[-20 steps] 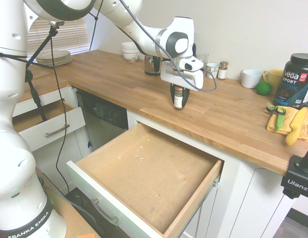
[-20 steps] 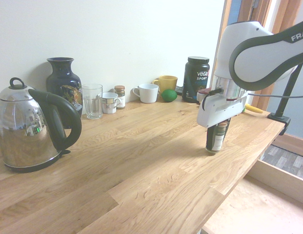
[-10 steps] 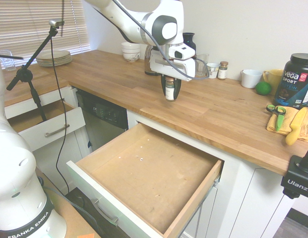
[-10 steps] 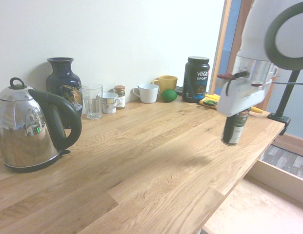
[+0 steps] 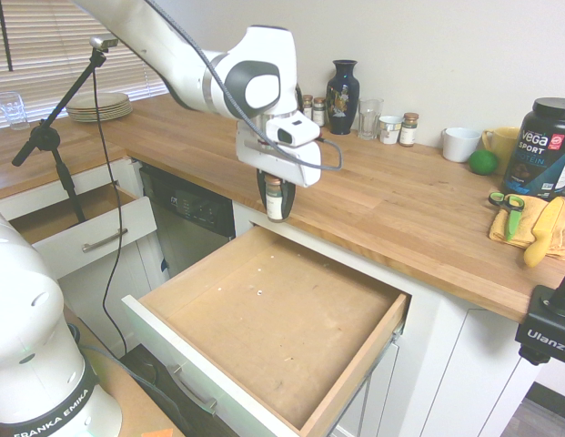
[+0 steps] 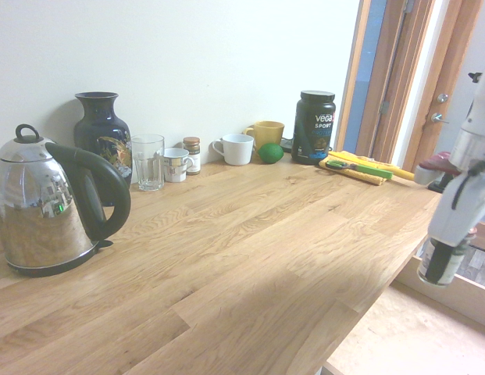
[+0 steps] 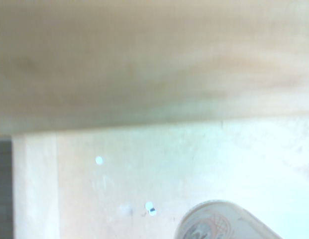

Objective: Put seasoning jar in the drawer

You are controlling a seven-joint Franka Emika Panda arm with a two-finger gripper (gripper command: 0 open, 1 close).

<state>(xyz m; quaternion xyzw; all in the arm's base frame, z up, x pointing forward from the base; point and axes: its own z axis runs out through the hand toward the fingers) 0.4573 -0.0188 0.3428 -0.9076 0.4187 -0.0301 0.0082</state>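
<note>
Gripper [image 5: 276,202] clamped on the seasoning jar [image 5: 276,198], held upright in air at the counter's [image 5: 391,200] near edge, over the far-left rim of the open drawer [image 5: 264,319]; best carried nearer over bare wood, lowered straight, then released; kitchen, butcher-block top, kettle [image 6: 47,207] and vase [image 6: 101,133] by far wall.

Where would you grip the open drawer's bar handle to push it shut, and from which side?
Judging by its pose: the drawer is pulled fully out, and its silver bar handle runs level along the white front. Grip the bar's middle, coming from above with the fingers straddling it, so the push stays square. The gripper is shut on the seasoning jar, so that goes down first.
</note>
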